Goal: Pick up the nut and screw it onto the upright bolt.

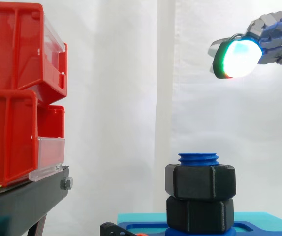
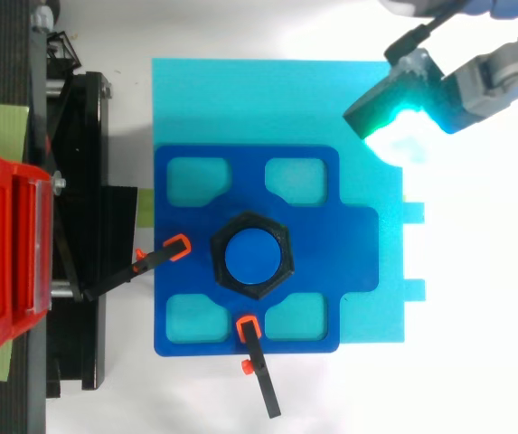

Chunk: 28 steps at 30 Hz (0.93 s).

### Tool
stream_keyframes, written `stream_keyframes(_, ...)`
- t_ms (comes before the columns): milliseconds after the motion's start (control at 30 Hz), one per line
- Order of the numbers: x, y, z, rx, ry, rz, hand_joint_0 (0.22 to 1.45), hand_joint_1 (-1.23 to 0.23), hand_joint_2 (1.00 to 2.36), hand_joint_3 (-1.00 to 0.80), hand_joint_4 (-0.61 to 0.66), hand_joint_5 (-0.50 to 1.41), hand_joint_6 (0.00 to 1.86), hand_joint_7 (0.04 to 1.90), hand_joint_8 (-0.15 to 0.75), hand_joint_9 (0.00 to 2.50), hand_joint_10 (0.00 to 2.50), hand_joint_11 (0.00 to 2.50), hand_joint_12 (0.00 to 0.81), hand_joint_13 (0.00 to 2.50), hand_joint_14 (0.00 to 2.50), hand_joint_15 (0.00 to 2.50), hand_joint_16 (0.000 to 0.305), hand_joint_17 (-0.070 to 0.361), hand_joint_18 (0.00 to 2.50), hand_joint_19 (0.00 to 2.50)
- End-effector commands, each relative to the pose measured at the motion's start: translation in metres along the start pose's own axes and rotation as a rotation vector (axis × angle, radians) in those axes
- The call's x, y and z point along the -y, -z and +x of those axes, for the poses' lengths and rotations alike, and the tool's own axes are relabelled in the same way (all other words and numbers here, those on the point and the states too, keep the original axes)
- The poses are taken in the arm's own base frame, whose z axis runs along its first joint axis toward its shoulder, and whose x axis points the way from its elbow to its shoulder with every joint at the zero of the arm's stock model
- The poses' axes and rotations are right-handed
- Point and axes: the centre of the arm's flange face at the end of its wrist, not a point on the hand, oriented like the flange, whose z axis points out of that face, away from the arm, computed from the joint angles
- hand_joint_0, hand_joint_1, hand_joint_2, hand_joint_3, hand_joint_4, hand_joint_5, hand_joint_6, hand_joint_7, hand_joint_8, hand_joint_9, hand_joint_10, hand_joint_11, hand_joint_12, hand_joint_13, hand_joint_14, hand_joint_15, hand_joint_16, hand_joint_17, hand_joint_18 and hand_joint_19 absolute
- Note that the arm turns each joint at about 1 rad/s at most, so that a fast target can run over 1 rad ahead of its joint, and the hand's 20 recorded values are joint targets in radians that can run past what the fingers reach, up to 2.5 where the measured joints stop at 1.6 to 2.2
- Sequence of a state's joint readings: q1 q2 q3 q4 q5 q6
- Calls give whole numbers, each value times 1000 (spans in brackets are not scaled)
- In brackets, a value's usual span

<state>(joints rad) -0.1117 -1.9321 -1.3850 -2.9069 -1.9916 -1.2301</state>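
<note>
We log red bins (image 1: 13, 98) at the left on a black stand (image 1: 22, 201). A cyan base (image 2: 240, 99) carries a blue plate (image 2: 313, 262). The hand (image 1: 273, 34) hangs high and right, well apart from the work. Its fingers (image 1: 236, 58) are relaxed and hold nothing.

The nut (image 1: 200, 181) sits on the bolt (image 1: 198, 159), apparently touching a second black hex (image 1: 200, 214) below, with blue thread showing above it. Two clamps (image 2: 259, 362) pin the plate.

We judge the nut seated, or nearly. If more turning is wanted, we come down plumb over the bolt. We pinch opposite flats, twist without side push, release and regrip. The risk is levering the bolt sideways.
</note>
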Motion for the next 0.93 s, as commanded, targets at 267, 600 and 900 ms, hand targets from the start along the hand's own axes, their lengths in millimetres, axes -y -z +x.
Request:
stream_keyframes(267,5,16,-10,-2,-35,42,489,-541,1000,-500,100,-268,501,650,209,0,0,0,354,0,0,0,55,123,0,0)
stream_keyframes(600,-6,38,-44,26,-59,98,491,-548,1000,-500,107,-256,502,697,194,0,0,0,344,0,0,0,56,125,0,0)
stream_keyframes(900,-7,49,-52,27,-149,198,495,-561,1000,-500,113,-246,502,683,190,0,0,0,347,0,0,0,55,124,0,0)
